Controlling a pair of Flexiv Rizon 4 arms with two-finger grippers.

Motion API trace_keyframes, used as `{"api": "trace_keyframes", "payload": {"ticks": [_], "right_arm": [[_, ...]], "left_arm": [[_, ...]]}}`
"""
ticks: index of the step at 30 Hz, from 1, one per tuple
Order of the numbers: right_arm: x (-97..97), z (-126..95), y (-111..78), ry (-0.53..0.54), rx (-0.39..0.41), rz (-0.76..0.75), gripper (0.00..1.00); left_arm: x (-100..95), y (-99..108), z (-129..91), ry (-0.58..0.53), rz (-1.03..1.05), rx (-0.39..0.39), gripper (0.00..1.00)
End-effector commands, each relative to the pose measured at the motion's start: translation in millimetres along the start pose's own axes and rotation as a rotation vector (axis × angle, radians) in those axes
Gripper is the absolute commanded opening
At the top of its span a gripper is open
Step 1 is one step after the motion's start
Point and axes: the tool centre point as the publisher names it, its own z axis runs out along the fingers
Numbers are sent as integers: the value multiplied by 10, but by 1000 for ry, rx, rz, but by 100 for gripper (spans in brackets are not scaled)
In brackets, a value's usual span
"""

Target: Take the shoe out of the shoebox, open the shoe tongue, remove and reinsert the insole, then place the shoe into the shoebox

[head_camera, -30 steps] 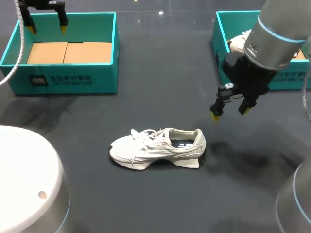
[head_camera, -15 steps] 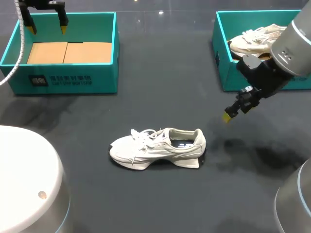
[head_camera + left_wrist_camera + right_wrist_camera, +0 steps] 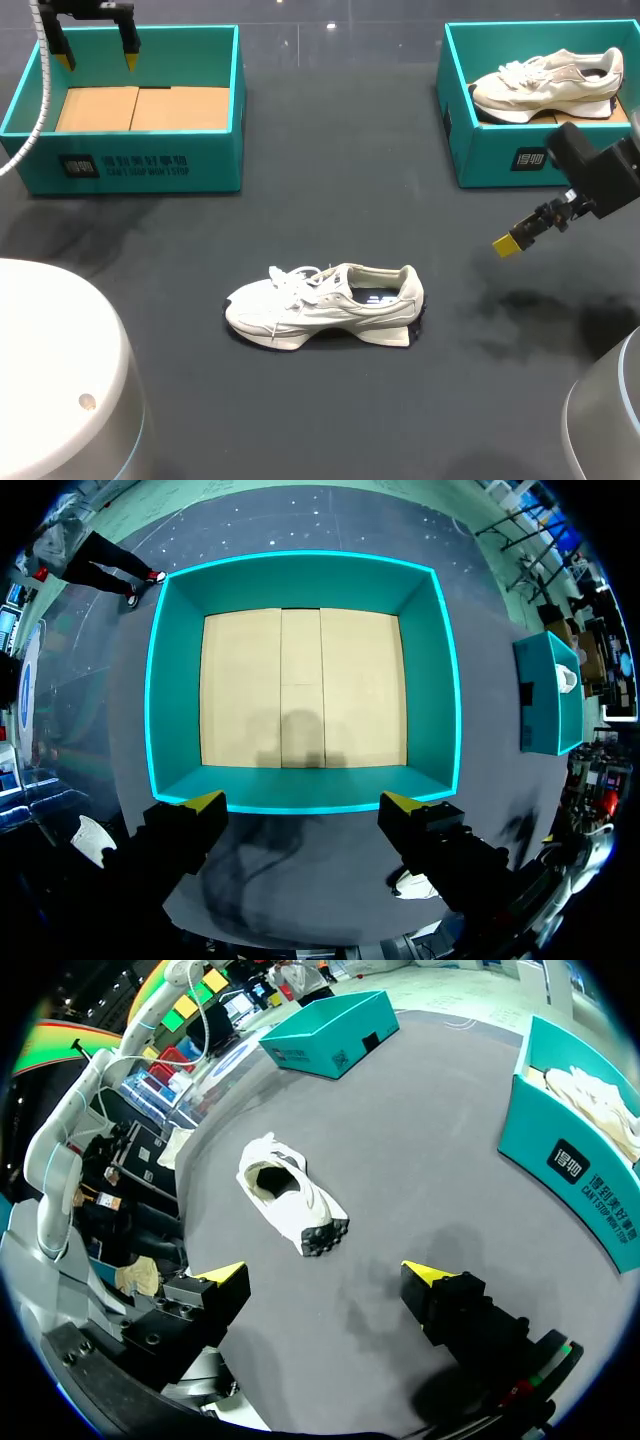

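The right end effector (image 3: 330, 1275) hangs open and empty above the right edge of the desk (image 3: 330, 150), near the right shoebox (image 3: 500, 160), which holds a second shoe (image 3: 545, 85). The left end effector (image 3: 302, 802), also open, hovers over the left shoebox (image 3: 215, 165) at the far left corner. The shoe (image 3: 325, 305) stands on its sole mid-desk.

The shoe (image 3: 325, 305) lies in the middle of the table (image 3: 330, 190), with 2 boxes behind it. The left box (image 3: 140, 165) sits under the left gripper (image 3: 97, 58), and the right box (image 3: 490, 165) holds a second shoe (image 3: 545, 85). The right gripper (image 3: 325, 1275) hangs right of the shoe.
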Motion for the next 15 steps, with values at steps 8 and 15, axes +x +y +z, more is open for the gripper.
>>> {"api": "trace_keyframes", "payload": {"ticks": [8,15], "right_arm": [[-5,79,-86,37,-165,-127,100],[-146,144,-136,117,-277,-296,100]], "left_arm": [[0,0,0,0,0,0,100],[0,0,0,0,0,0,100]]}}
